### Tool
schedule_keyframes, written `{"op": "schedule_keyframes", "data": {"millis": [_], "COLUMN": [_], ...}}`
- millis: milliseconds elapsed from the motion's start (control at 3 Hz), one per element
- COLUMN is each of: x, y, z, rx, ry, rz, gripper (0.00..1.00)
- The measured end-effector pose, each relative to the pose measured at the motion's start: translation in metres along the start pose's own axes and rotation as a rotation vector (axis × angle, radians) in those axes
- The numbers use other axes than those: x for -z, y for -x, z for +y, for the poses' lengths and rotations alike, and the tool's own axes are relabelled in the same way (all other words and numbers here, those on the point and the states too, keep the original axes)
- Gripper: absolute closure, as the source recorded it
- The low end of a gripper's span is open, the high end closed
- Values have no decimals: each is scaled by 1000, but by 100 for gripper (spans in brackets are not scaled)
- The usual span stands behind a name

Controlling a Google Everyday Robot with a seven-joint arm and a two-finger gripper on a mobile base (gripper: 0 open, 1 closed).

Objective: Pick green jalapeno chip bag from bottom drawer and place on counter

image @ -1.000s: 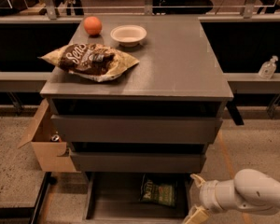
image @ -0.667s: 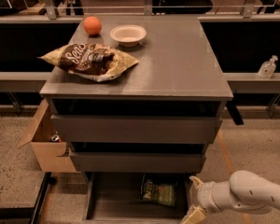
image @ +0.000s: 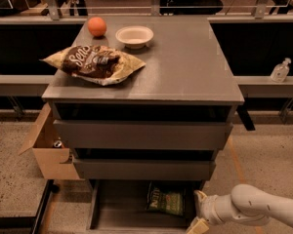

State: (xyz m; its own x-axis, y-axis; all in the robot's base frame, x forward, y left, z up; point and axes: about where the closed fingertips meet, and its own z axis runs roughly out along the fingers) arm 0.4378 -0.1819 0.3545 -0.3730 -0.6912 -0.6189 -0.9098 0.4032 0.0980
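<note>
The green jalapeno chip bag (image: pixel 166 201) lies flat on the dark floor of the open bottom drawer (image: pixel 118 212), towards its right side. My gripper (image: pixel 198 212) is at the drawer's right front corner, just right of the bag and apart from it, on a white arm that comes in from the lower right. The grey counter (image: pixel 185 62) tops the cabinet above.
On the counter lie a brown-and-cream chip bag (image: pixel 94 65), an orange fruit (image: pixel 96 26) and a white bowl (image: pixel 134 35). A cardboard box (image: pixel 49 146) stands left of the cabinet. A sanitizer bottle (image: pixel 280 70) sits on a ledge at right.
My gripper and arm have moved a little to the left, closer to the green bag. The bag and the drawer have not moved.
</note>
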Motion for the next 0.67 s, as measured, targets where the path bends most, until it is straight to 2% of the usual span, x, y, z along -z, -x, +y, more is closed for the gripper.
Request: {"op": "schedule_keyframes", "data": {"millis": [333,667], "x": [0,-20], "y": [0,-1], "z": [0,-6], "rx": [0,5], "ry": [0,18], "rz": [0,-5], "gripper": [0,0]}}
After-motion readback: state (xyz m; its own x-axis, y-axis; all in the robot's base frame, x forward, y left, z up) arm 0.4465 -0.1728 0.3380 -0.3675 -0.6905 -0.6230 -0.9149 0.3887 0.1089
